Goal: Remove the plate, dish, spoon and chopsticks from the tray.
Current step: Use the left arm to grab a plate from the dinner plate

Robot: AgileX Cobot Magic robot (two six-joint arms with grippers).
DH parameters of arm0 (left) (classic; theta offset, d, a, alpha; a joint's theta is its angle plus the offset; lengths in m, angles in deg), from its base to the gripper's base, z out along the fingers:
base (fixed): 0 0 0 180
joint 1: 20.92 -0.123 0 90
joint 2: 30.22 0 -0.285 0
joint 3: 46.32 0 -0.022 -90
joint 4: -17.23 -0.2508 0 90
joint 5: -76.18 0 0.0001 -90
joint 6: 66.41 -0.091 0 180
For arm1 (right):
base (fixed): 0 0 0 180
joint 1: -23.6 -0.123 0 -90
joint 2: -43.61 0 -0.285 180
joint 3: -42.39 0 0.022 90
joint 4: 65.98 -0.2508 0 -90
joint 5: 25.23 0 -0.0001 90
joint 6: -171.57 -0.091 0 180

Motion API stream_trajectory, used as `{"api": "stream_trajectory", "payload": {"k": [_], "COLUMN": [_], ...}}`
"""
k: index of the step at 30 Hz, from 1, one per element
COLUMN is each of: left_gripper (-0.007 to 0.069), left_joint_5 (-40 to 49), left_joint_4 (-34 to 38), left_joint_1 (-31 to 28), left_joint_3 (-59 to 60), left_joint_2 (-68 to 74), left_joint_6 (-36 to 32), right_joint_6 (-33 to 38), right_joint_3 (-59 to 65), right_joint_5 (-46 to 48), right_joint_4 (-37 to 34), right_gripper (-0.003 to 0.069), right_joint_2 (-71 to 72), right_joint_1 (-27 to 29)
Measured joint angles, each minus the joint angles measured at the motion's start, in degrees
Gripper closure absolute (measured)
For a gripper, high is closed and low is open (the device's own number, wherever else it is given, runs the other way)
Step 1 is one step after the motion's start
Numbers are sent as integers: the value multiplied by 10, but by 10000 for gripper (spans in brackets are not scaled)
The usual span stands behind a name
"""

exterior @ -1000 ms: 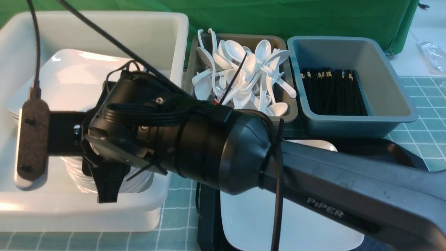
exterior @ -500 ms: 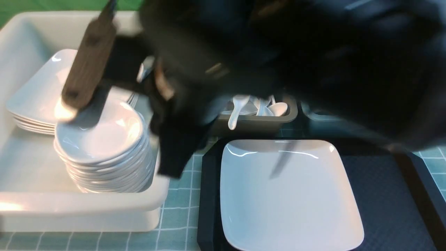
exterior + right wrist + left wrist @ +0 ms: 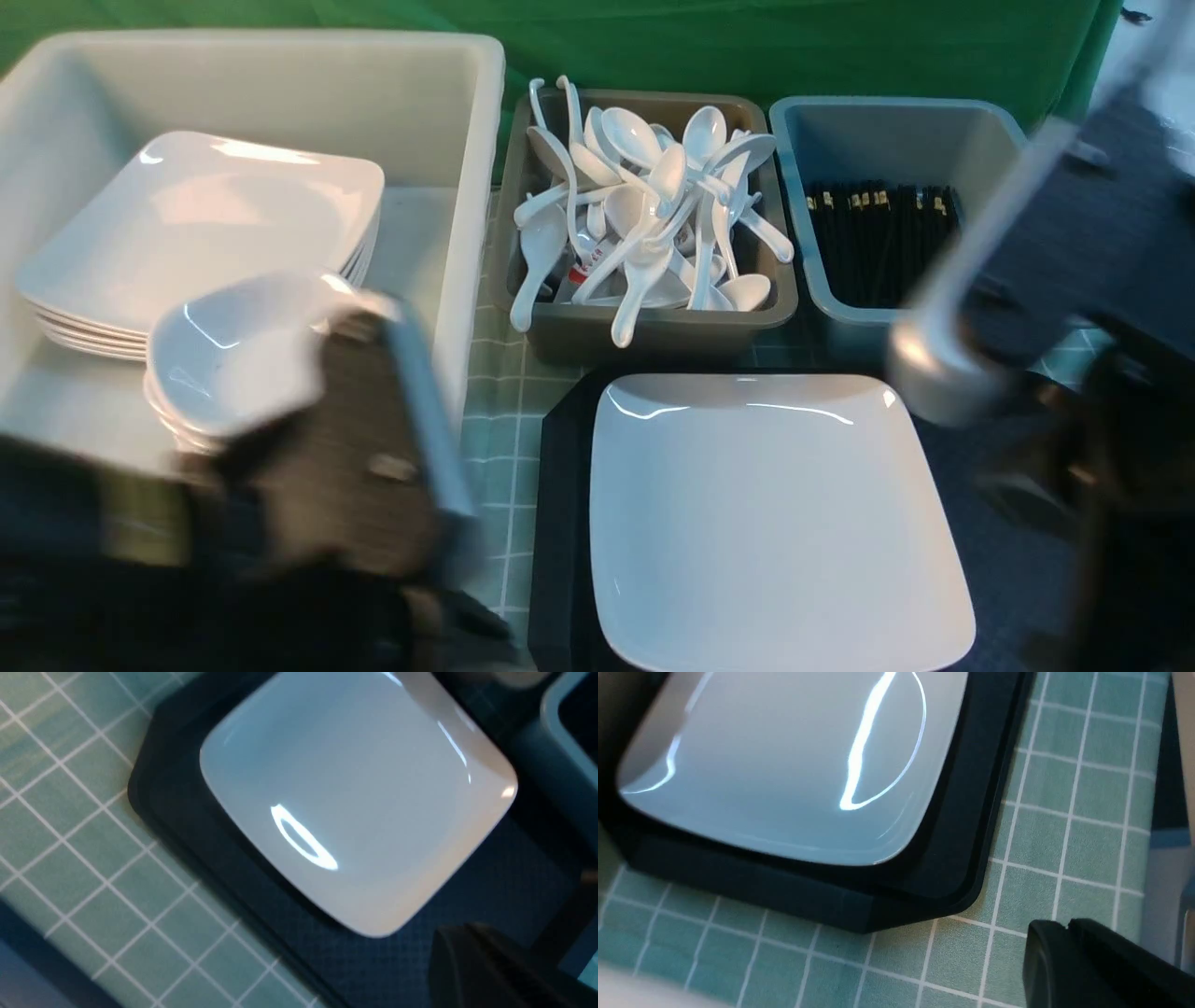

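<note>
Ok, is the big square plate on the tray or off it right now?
On it. The plate lies flat on the tray, and both wrist views show the black rim beside its edges.

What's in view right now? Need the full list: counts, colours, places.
plate: 1, glossy white, on the tray
tray: 1, black, on the mat, in front of the smaller tubs
white tub: 1, white, far left
square plates: stack, count unclear, white, far side of the white tub
small dishes: stack, count unclear, white, near side of the white tub, partly hidden
spoon tub: 1, grey-brown, behind the tray
spoons: many, white, heaped in the spoon tub
chopstick tub: 1, blue-grey, right of the spoon tub
chopsticks: many, black with gold bands, in the chopstick tub
mat: 1, teal, white grid
cloth: 1, green, at the back
left arm: blurred, near left
right arm: blurred, right
</note>
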Motion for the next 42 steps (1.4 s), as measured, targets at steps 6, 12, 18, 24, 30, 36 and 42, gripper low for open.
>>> {"api": "stream_trajectory", "payload": {"k": [6, 12, 18, 24, 30, 36, 42], "left_gripper": [597, 474, 287, 170, 214, 250, 253], "left_joint_5": [-91, -148, -189, -247, -292, -318, -330], "left_joint_4": [-107, -219, -241, -284, -336, -364, -396], "left_joint_1": [72, 76, 76, 76, 76, 76, 76], "left_joint_3": [0, 0, 0, 0, 0, -3, -8], "left_joint_2": [153, 239, 274, 307, 343, 367, 379], "left_joint_6": [-29, -44, -84, -99, -96, -94, -74], "right_joint_6": [-73, -102, -102, -102, -102, -102, -102], "right_joint_3": [113, 163, 174, 176, 176, 176, 176], "right_joint_5": [-5, -37, -44, -44, -45, -45, -45], "right_joint_4": [-5, -8, -10, -11, -17, -28, -31], "right_gripper": [632, 627, 624, 624, 607, 596, 592], "right_joint_2": [140, 239, 267, 267, 267, 267, 267], "right_joint_1": [0, 0, 0, 0, 0, 0, 0]}}
